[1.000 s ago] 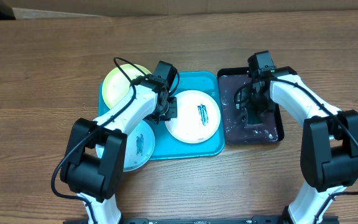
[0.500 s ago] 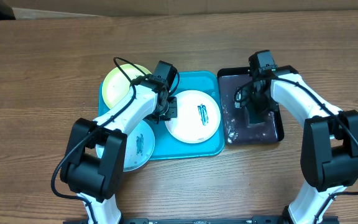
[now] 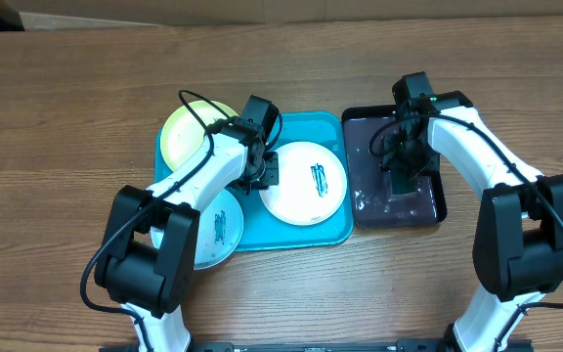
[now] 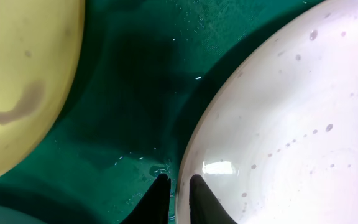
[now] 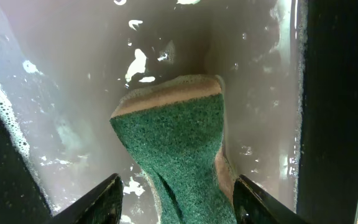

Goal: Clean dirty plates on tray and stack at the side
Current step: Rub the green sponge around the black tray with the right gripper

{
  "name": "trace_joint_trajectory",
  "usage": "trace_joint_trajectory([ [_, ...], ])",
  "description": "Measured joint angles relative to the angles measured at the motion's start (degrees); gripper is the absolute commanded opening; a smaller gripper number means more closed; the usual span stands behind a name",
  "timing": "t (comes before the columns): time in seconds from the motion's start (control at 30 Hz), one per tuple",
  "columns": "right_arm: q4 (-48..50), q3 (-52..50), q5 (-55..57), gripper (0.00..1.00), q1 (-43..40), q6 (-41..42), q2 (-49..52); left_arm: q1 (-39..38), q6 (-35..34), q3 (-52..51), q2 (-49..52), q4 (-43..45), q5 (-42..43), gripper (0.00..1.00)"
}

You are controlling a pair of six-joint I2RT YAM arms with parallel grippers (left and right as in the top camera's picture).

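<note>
The white plate [image 3: 306, 186] with a teal smear lies on the right side of the turquoise tray [image 3: 332, 231]. My left gripper [image 3: 264, 174] is shut on its left rim; the left wrist view shows my fingertips [image 4: 177, 186] pinching the rim of the white plate [image 4: 291, 112]. The yellow-green plate [image 3: 186, 132] sits at the tray's far left, and the pale blue plate [image 3: 218, 233] overlaps its near left corner under my left arm. My right gripper [image 5: 178, 190] is open in the black tray [image 3: 369, 147], straddling the green sponge [image 5: 173, 130].
The black tray [image 5: 334, 93] holds murky soapy water with foam flecks and stands directly right of the turquoise tray. Bare wood-grain table [image 3: 66, 117] surrounds both trays. The yellow-green plate [image 4: 17, 81] shows a brown smear in the left wrist view.
My right gripper has shifted slightly toward the far side within the black tray, and the foam in the water has moved. My left arm and the plates have not moved.
</note>
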Motion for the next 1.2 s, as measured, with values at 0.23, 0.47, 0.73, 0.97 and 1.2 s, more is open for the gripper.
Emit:
trace_joint_trajectory([
  [0.23, 2.91, -2.21, 0.00, 0.56, 0.02, 0.00, 0.00, 0.00, 0.00, 0.00, 0.00, 0.00, 0.00, 0.15],
  [0.47, 4.92, -5.05, 0.00, 0.45, 0.02, 0.02, 0.00, 0.00, 0.00, 0.00, 0.00, 0.00, 0.00, 0.15],
  [0.73, 5.51, -6.10, 0.02, 0.03, 0.02, -0.04, 0.00, 0.00, 0.00, 0.00, 0.00, 0.00, 0.00, 0.15],
  [0.97, -1.01, -1.95, 0.09, 0.04, 0.00, -1.25, 0.00, 0.00, 0.00, 0.00, 0.00, 0.00, 0.00, 0.18],
  [1.2, -6.12, 3.85, 0.42, 0.04, 0.02, -1.27, -1.20, 0.00, -0.02, 0.00, 0.00, 0.00, 0.00, 0.20],
])
